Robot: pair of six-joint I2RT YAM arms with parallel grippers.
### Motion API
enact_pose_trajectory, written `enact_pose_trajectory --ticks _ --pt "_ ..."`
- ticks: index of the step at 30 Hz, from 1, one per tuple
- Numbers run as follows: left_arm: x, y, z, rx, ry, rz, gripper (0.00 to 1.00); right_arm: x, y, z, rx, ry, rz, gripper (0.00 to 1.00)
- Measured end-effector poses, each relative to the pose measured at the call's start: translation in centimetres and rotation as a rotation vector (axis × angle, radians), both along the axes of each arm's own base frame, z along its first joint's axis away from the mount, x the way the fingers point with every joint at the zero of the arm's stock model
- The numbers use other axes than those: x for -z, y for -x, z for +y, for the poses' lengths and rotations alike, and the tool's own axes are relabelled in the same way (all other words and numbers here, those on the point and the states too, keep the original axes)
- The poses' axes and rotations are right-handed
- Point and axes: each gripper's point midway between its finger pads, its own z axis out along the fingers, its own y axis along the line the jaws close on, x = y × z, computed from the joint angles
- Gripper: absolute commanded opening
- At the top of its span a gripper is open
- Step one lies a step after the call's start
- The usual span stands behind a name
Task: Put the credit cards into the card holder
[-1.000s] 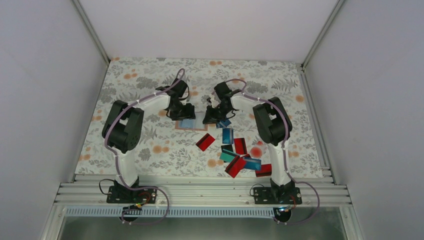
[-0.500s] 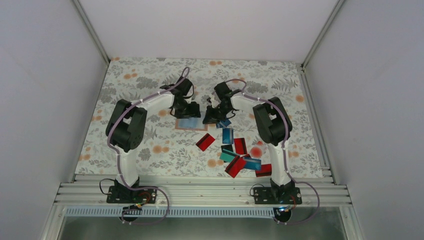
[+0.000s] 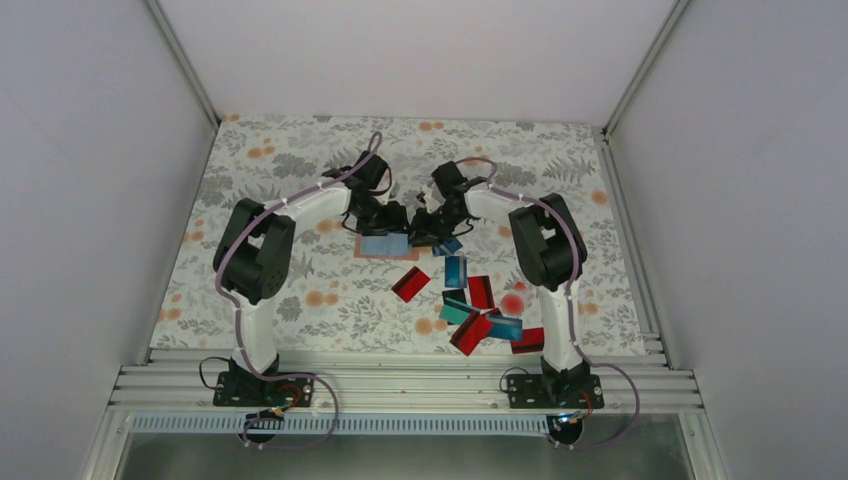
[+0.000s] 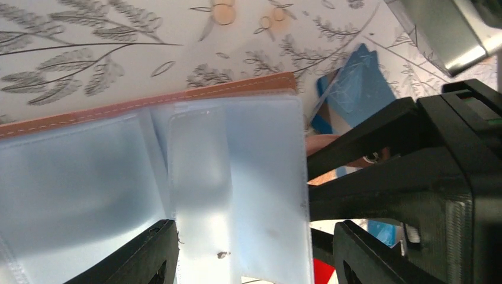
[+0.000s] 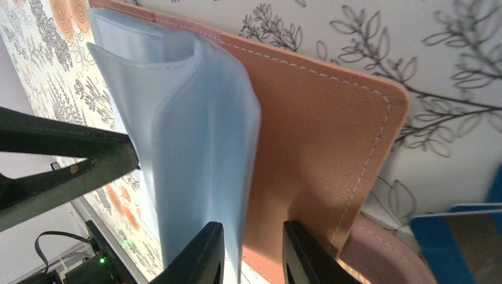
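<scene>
The card holder (image 3: 383, 245) lies open on the floral mat, a tan leather cover (image 5: 319, 136) with pale clear sleeves (image 4: 237, 189) fanned up from it. My left gripper (image 4: 256, 228) hangs open over the sleeves, its fingers astride one sleeve page. From the other side comes my right gripper (image 5: 253, 228), jaws a little apart, with the sleeve stack's edge and the cover's corner lying loose in the gap. The credit cards, red (image 3: 410, 284), blue (image 3: 455, 270) and teal (image 3: 458, 312), lie scattered in front of the right arm. One blue card (image 5: 467, 236) lies just beside the holder.
Both grippers (image 3: 388, 218) (image 3: 428, 225) nearly meet above the holder at the mat's middle. The right gripper's black body (image 4: 414, 177) fills the right of the left wrist view. A metal rail (image 3: 400, 380) runs along the near edge, and grey walls close the sides.
My left arm has swung right until its gripper is over the holder's sleeves. The right gripper's jaws, shut before, have parted slightly.
</scene>
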Motion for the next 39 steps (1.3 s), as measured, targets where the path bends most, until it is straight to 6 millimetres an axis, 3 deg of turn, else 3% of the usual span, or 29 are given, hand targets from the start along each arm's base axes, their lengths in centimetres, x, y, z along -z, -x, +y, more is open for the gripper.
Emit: enact_pose_trajectory --ticks 10,20,31,39 --pt "-0.2 0.1 -2.5 0.05 0.078 -0.005 0.65 -0.4 -0.7 -2.5 0.068 0.045 0.003 0.39" --pt "-1.1 -0.6 -4.5 0.081 0.129 -0.014 0.65 -0.9 -0.6 -5.7 0.14 0.106 0.0 0.64" --pt "-1.5 -0.3 -8.8 0.172 0.232 0.007 0.65 -1.1 -0.4 -9.3 0.212 0.16 0.003 0.74" --pt "-2.7 -0.2 -11.5 0.223 0.305 0.011 0.65 -1.1 0.1 -13.0 0.288 0.223 0.003 0.74"
